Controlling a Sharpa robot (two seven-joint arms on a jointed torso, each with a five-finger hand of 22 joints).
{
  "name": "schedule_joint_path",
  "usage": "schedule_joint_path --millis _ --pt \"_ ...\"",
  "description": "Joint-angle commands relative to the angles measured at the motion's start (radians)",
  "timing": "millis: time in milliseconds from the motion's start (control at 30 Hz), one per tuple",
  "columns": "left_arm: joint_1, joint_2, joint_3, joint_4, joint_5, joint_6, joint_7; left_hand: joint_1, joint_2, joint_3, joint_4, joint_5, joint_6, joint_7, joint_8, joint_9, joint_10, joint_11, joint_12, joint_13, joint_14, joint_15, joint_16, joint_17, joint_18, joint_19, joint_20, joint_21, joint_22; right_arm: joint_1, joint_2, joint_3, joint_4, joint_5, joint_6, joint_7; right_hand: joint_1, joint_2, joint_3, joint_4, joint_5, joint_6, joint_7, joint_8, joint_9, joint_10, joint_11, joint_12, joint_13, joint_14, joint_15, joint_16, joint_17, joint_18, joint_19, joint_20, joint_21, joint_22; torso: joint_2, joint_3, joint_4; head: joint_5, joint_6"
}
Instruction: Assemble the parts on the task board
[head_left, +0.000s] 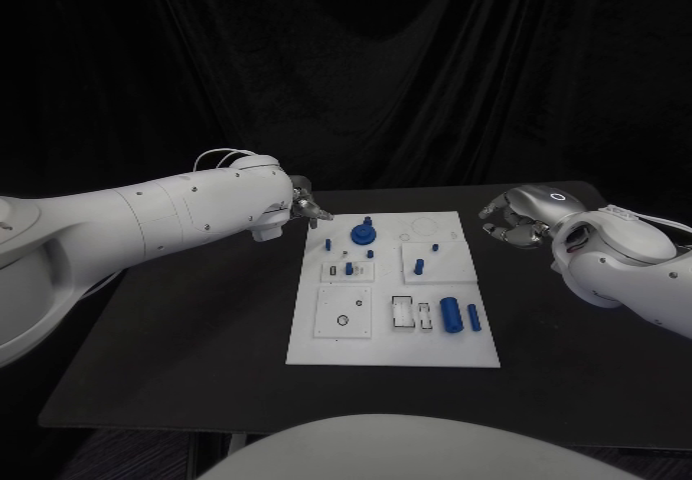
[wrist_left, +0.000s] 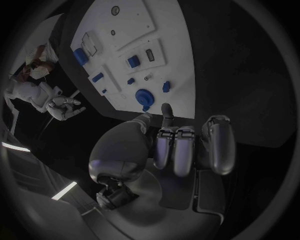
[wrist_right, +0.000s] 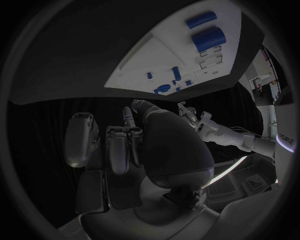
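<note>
Hovering my empty left hand (head_left: 303, 208) and right hand (head_left: 508, 218) either side of the task board (head_left: 392, 340), fingers loosely apart.

Head camera looking down at task board (head_left: 392, 330), wrist cameras behind each hand, sharing the board.

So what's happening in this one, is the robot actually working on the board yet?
Not yet. The white task board lies in the middle of the black table with blue parts on it, among them a round part and a larger cylinder. The left robot hand hovers near the board's far left corner and the right robot hand sits off its right side. Neither holds anything.
</note>
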Motion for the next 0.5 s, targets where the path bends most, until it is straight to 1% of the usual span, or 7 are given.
schedule_joint_path --millis 33,133,200,233,267,367,500 --pt "-0.008 0.013 0.001 -0.020 0.006 0.026 0.024 0.009 0.002 -0.006 0.000 -0.007 -0.004 0.000 0.004 0.028 0.104 -0.002 0.004 0.263 0.107 -0.003 0.006 0.263 -0.011 0.003 -0.001 -0.001 0.164 -0.002 -0.001 0.001 0.002 -0.004 -0.010 -0.008 -0.006 0.000 0.006 -0.003 0.006 -0.002 0.002 -0.002 -0.001 0.077 0.007 -0.006 0.239 0.101 0.007 -0.005 0.253 0.018 -0.005 -0.002 -0.004 0.177 0.004 -0.0046 -0.0008 0.002 0.000" --pt "-0.018 0.025 0.001 -0.042 0.006 0.032 0.030 0.007 0.000 -0.009 0.001 -0.012 -0.007 0.001 0.007 0.029 0.104 -0.002 0.004 0.263 0.107 -0.002 0.006 0.263 -0.011 0.003 0.000 -0.002 0.164 -0.002 0.000 0.001 0.003 -0.004 -0.009 -0.009 -0.006 0.000 0.006 -0.003 0.006 -0.002 0.002 -0.002 -0.001 0.077 0.007 -0.006 0.239 0.101 0.007 -0.005 0.253 0.018 -0.005 -0.002 -0.004 0.177 0.008 -0.0079 -0.0023 0.004 0.000" --pt "-0.023 0.032 0.001 -0.054 0.006 0.036 0.033 0.007 0.000 -0.010 0.001 -0.013 -0.007 0.001 0.008 0.029 0.104 -0.001 0.004 0.263 0.107 -0.002 0.006 0.263 -0.011 0.002 0.000 -0.003 0.164 -0.002 0.001 0.001 0.003 -0.004 -0.009 -0.009 -0.008 -0.001 0.007 -0.004 0.008 -0.001 0.002 -0.002 -0.001 0.077 0.008 -0.006 0.239 0.101 0.008 -0.005 0.253 0.018 -0.005 -0.002 -0.004 0.177 0.009 -0.0093 -0.0030 0.003 0.000" --pt "-0.026 0.036 0.001 -0.060 0.006 0.039 0.034 0.007 0.000 -0.010 0.001 -0.013 -0.007 0.001 0.008 0.029 0.104 -0.001 0.004 0.263 0.107 -0.002 0.006 0.263 -0.011 0.002 0.000 -0.003 0.164 -0.002 0.001 0.001 0.003 -0.004 -0.008 -0.009 -0.008 -0.001 0.007 -0.004 0.008 -0.001 0.002 -0.002 -0.001 0.077 0.008 -0.006 0.239 0.101 0.008 -0.005 0.253 0.018 -0.005 -0.002 -0.004 0.177 0.009 -0.0090 -0.0030 0.003 0.000" --pt "-0.028 0.037 0.001 -0.063 0.006 0.041 0.034 0.007 -0.001 -0.011 0.001 -0.014 -0.008 0.001 0.008 0.029 0.104 -0.001 0.004 0.263 0.107 -0.002 0.006 0.263 -0.011 0.002 0.000 -0.004 0.164 -0.002 0.001 0.001 0.003 -0.004 -0.008 -0.009 -0.008 -0.001 0.007 -0.004 0.008 -0.001 0.002 -0.002 -0.001 0.077 0.008 -0.006 0.239 0.101 0.008 -0.005 0.253 0.018 -0.005 -0.002 -0.004 0.177 0.010 -0.0100 -0.0032 0.003 0.000" --pt "-0.038 0.047 0.001 -0.080 0.006 0.040 0.038 0.007 -0.001 -0.012 0.002 -0.015 -0.011 0.002 0.008 0.028 0.104 -0.001 0.004 0.263 0.107 -0.002 0.006 0.263 -0.010 0.001 0.000 -0.005 0.163 -0.002 0.001 0.001 0.003 -0.004 -0.007 -0.009 -0.008 -0.001 0.007 -0.004 0.008 -0.001 0.002 -0.002 -0.001 0.077 0.008 -0.006 0.239 0.101 0.008 -0.005 0.253 0.018 -0.005 -0.002 -0.004 0.177 0.012 -0.0114 -0.0049 0.007 0.000" --pt "-0.047 0.057 0.001 -0.098 0.006 0.035 0.045 0.007 -0.001 -0.012 0.002 -0.016 -0.013 0.002 0.008 0.028 0.104 0.000 0.004 0.263 0.107 -0.001 0.006 0.263 -0.010 0.001 0.000 -0.006 0.163 -0.002 0.001 0.001 0.003 -0.004 -0.006 -0.009 -0.008 -0.001 0.007 -0.004 0.008 -0.001 0.002 -0.002 -0.001 0.077 0.008 -0.006 0.239 0.101 0.008 -0.005 0.253 0.018 -0.005 -0.002 -0.004 0.177 0.012 -0.0103 -0.0046 0.006 0.000"
